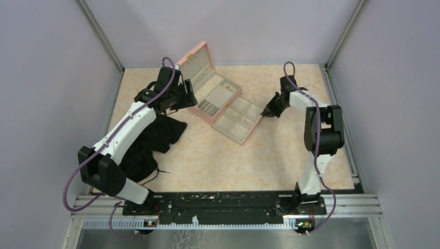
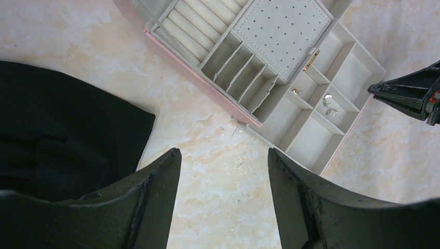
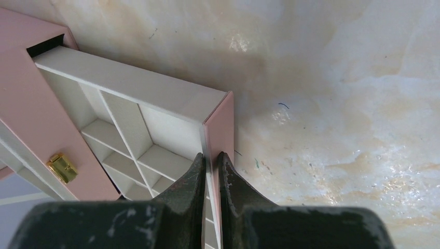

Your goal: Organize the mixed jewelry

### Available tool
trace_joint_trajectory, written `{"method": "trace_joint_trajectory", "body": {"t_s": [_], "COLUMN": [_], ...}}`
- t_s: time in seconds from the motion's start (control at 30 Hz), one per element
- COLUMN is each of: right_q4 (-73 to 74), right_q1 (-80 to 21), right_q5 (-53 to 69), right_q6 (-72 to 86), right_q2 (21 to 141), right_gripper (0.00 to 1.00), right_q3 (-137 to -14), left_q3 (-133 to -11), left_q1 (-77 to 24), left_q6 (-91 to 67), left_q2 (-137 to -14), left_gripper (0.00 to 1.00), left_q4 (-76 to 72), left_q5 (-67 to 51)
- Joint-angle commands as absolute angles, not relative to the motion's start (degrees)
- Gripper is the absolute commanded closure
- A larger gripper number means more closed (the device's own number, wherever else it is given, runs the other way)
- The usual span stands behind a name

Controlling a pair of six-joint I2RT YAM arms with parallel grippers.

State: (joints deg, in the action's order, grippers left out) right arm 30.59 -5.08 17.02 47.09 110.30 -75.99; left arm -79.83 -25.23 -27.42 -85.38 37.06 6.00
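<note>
The jewelry shows in the left wrist view as two silvery specks (image 2: 329,105) and one small golden piece (image 2: 296,91) in compartments of the pink-rimmed tray (image 2: 346,136). The tray (image 1: 253,126) lies against the open pink box (image 1: 215,93). My right gripper (image 1: 267,111) is shut on the tray's end wall (image 3: 220,124), one finger inside and one outside (image 3: 211,155). It also shows in the left wrist view (image 2: 410,93). My left gripper (image 1: 192,97) is open and empty above bare table (image 2: 223,153), just near of the box's front edge.
A black cloth (image 1: 155,140) lies heaped on the left under my left arm, and shows in the left wrist view (image 2: 62,140). The box lid (image 1: 197,59) stands tilted up at the back. A gold clasp (image 3: 62,167) sits on the box front.
</note>
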Motion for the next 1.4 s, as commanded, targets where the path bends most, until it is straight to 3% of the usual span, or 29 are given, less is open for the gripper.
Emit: {"method": "trace_joint_trajectory", "body": {"t_s": [0.0,0.77,1.37], "right_q4": [27.48,23.63,17.24], "right_q1": [-4.66,-2.77,-7.48], "right_q5": [18.82,22.10,21.75], "right_q6": [47.28,50.58,58.19], "right_q2": [110.89,111.13,112.15], "right_gripper": [1.00,1.00,1.00], "right_q3": [-81.16,-78.72,-79.84], "left_q3": [-79.26,-77.28,-75.43], "left_q1": [-24.85,-24.74,-24.74], "left_q6": [-27.93,-28.11,-28.83], "left_q2": [-83.95,-82.57,-81.22], "left_gripper": [0.31,0.31,0.31], "left_q4": [36.56,36.12,35.61], "left_q5": [6.50,6.00,5.27]}}
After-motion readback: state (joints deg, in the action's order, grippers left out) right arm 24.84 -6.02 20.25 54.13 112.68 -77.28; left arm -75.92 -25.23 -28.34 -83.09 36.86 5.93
